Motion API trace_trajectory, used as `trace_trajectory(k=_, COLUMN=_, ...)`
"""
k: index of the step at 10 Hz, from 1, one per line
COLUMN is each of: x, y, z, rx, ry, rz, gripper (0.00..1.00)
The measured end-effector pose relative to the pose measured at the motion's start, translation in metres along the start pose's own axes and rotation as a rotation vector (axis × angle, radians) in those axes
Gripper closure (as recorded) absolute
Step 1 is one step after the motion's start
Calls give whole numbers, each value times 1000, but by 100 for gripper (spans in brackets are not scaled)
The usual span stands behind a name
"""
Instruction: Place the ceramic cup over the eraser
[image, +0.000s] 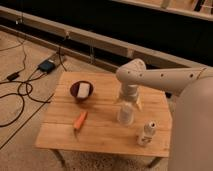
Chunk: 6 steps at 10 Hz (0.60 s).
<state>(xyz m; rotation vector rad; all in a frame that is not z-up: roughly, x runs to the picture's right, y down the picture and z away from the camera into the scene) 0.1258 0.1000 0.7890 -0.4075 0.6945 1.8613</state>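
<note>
The gripper (128, 101), its fingers open above the ceramic cup (125, 114), is hovering at mid-desk (100, 131), eraser unseen.

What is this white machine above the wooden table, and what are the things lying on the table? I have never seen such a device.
The white machine is a robot arm; its big rounded body fills the right edge of the picture. There is one view only, taken from high up beside the robot, looking down at the table.

At the arm's end is the gripper, a two-finger clamp pointing straight down over the middle of the table. Directly under it is the cup, plain white, standing on the wood. The eraser is not visible.

Also on the table: a dark bowl with something white inside at the back left, an orange carrot-like thing in front of it, and a small white bottle near the front right. Cables lie on the floor at the left.
</note>
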Motion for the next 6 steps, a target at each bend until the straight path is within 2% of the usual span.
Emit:
trace_trajectory(k=1, x=-1, y=2, z=-3, rx=-12, ry=-6, rz=2, gripper=20)
trace_trajectory(k=6, x=-1, y=2, z=-3, rx=-11, ry=-5, rz=2, gripper=20)
